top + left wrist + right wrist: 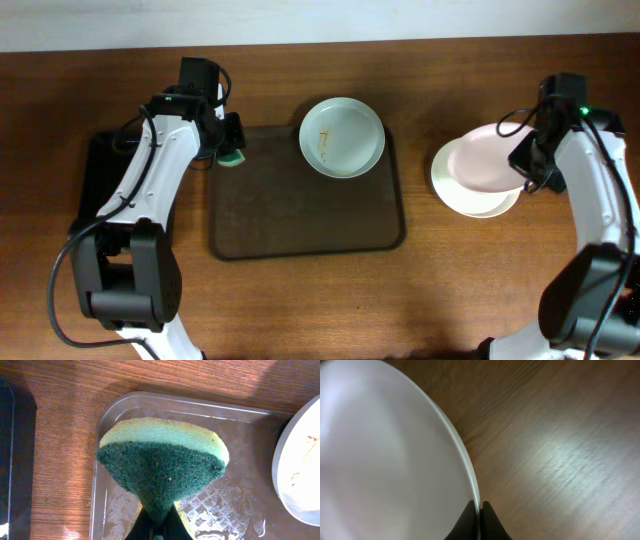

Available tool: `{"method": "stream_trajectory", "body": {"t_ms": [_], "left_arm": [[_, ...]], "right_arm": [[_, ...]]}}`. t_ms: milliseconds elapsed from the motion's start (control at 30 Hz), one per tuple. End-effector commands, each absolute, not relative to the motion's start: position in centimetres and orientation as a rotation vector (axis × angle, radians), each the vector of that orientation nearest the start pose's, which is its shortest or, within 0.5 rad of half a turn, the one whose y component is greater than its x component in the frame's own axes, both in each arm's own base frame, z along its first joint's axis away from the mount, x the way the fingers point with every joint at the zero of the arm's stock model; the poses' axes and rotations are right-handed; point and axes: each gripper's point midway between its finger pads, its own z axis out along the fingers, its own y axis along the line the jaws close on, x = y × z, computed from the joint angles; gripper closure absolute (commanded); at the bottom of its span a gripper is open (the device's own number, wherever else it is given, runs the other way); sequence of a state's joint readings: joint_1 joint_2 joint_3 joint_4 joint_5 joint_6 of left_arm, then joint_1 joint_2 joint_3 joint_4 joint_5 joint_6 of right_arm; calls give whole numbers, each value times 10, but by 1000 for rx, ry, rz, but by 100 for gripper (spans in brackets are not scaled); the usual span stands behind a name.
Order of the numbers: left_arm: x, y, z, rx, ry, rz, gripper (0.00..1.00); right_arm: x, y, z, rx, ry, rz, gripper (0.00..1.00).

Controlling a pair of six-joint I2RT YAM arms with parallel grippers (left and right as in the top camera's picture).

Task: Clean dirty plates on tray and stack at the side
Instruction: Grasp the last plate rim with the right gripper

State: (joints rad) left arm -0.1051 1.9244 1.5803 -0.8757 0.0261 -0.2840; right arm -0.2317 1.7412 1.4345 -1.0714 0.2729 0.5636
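Observation:
A pale bluish-green plate (pixel 342 137) with yellowish smears lies at the far right of the dark brown tray (pixel 300 230); its edge shows in the left wrist view (pixel 300 470). My left gripper (pixel 230 150) is shut on a green and yellow sponge (pixel 162 462) above the tray's far left corner (pixel 107 420). My right gripper (pixel 528 165) is shut on the rim of a white plate (pixel 385 460), held tilted over another white plate (pixel 478 200) on the table right of the tray.
A narrow glossy black tray (pixel 95 190) lies left of the brown tray, its edge in the left wrist view (pixel 15 460). Bare wooden table surrounds the trays and plates (pixel 320 310).

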Motion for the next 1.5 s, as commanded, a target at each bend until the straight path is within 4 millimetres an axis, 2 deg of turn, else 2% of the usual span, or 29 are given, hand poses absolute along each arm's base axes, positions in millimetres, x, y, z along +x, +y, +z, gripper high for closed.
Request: {"method": "stream_trajectory", "body": {"t_ms": [0, 100, 133, 200, 267, 300, 333, 367, 400, 467, 500, 533, 600, 667, 733, 800, 833, 900, 933, 1000, 1067, 1133, 1167, 1233, 1267, 1300, 1367, 1433, 1467], "left_arm": [[445, -50, 110, -222, 2776, -122, 99], [445, -50, 110, -222, 2776, -121, 99], [445, -50, 110, -222, 2776, -122, 99], [445, -50, 110, -222, 2776, -122, 99], [445, -50, 110, -222, 2776, -122, 99], [445, -50, 110, -222, 2776, -122, 99], [445, -50, 110, -222, 2776, -122, 99], [445, -50, 110, -222, 2776, -122, 99], [445, -50, 110, -221, 2775, -122, 99], [445, -50, 110, -221, 2775, -122, 99], [445, -50, 110, -222, 2776, -122, 99], [445, -50, 110, -221, 2775, -122, 99], [445, -50, 110, -222, 2776, -122, 99], [444, -50, 109, -222, 2779, -120, 99], [444, -50, 109, -221, 2780, -120, 99], [443, -50, 109, -222, 2785, -119, 99], [443, -50, 109, -223, 2787, -119, 99], [443, -50, 109, -223, 2787, -119, 99], [442, -50, 109, -222, 2787, -119, 99], [442, -50, 109, -223, 2788, -119, 99], [442, -50, 109, -223, 2787, -119, 99], [442, -50, 109, -223, 2787, -119, 99], [442, -50, 109, -223, 2787, -119, 99], [442, -50, 109, -222, 2787, -119, 99], [442, -50, 109, -223, 2787, -119, 99], [442, -50, 109, -222, 2787, -119, 99], [442, -50, 109, -222, 2787, -119, 99], [443, -50, 109, -222, 2787, -119, 99], [442, -50, 109, -223, 2787, -119, 99]], "right_arm": [[339, -122, 96, 1157, 2721, -312, 96], [332, -120, 79, 1167, 2763, -324, 94], [332, -120, 77, 1166, 2762, -323, 88], [332, -120, 77, 1166, 2762, -324, 86], [330, -120, 77, 1167, 2768, -324, 60], [331, -115, 76, 1126, 2798, -287, 57], [338, -102, 78, 1010, 2853, -160, 56], [352, -77, 93, 861, 2876, 56, 54], [370, -49, 119, 720, 2840, 230, 51], [399, -1, 155, 522, 2760, 362, 47], [414, 31, 164, 450, 2710, 406, 47], [427, 55, 165, 430, 2674, 414, 47], [444, 104, 137, 491, 2665, 367, 47], [452, 147, 88, 462, 2725, 384, 52], [451, 163, 56, 470, 2771, 374, 58], [446, 164, 23, 503, 2835, 341, 61], [445, 164, 18, 506, 2845, 333, 61], [441, 162, 17, 507, 2861, 310, 64], [432, 163, 14, 505, 2894, 289, 64], [400, 175, 10, 476, 3019, 282, 64], [378, 199, 15, 346, 3095, 348, 64], [367, 205, 21, 308, 3118, 341, 64], [368, 205, 28, 294, 3104, 350, 64], [381, 192, 49, 283, 3037, 324, 64], [389, 179, 58, 308, 3000, 275, 63], [402, 156, 67, 339, 2958, 219, 59], [409, 135, 64, 400, 2947, 189, 57], [415, 127, 57, 380, 2941, 152, 55], [415, 125, 45, 365, 2963, 123, 54]]}}
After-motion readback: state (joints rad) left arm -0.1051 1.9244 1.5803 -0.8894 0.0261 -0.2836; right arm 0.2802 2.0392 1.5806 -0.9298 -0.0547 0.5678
